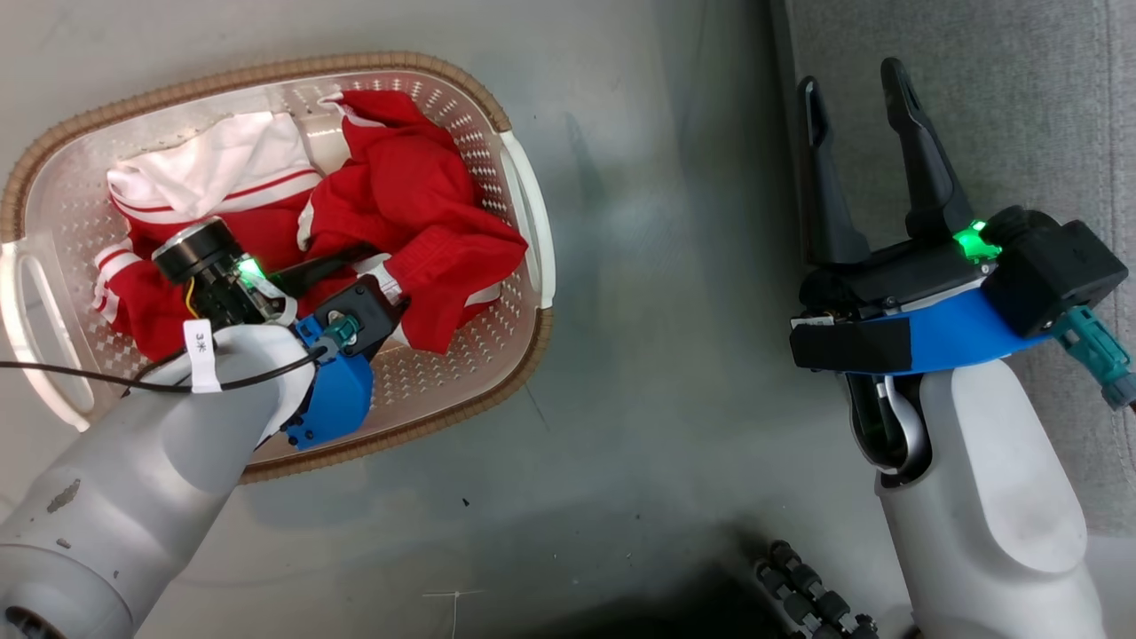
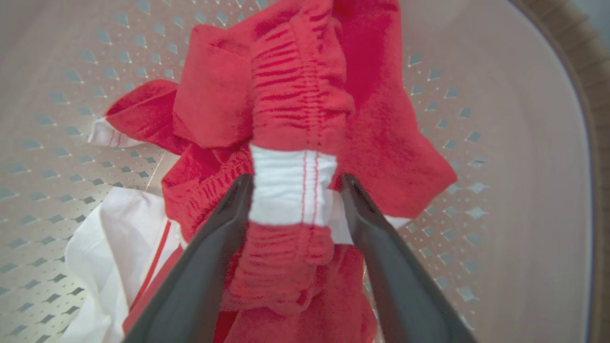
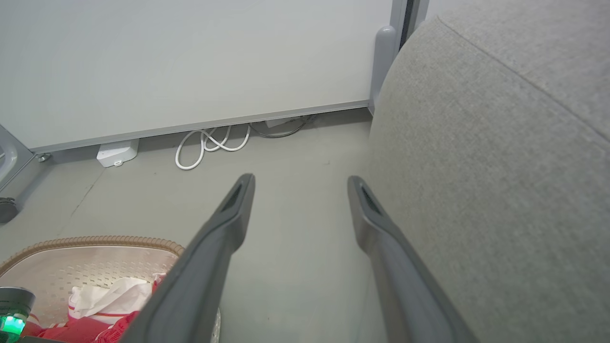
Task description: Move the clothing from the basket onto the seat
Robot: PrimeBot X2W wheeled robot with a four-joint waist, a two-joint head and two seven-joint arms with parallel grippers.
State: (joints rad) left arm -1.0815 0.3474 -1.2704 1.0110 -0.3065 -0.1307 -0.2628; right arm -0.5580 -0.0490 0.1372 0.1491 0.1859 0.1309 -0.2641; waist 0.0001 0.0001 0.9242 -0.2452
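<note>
Near the seat (image 1: 976,89), the basket (image 1: 461,373) holds the clothing (image 1: 408,195), so the first pick is in hand: the left gripper (image 2: 295,183) has jaws apart astride a white-banded fold, due to close and lift; the right gripper (image 1: 852,80) idles, jaws apart.

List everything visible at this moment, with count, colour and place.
Perforated plastic laundry basket: one, cream with brown woven rim, on the grey floor at left.
Soft red garments with white trim: two, red and white, heaped in the basket.
Fabric-upholstered sofa seat: one, grey, at right.
Looped cable: one, white, at the foot of the pale wall.
Small plastic box: one, white, near the cable.
Left claw: one, dark, open, fingers astride a bunched red-and-white band in the basket.
Right claw: one, dark, open, over the floor by the seat.
</note>
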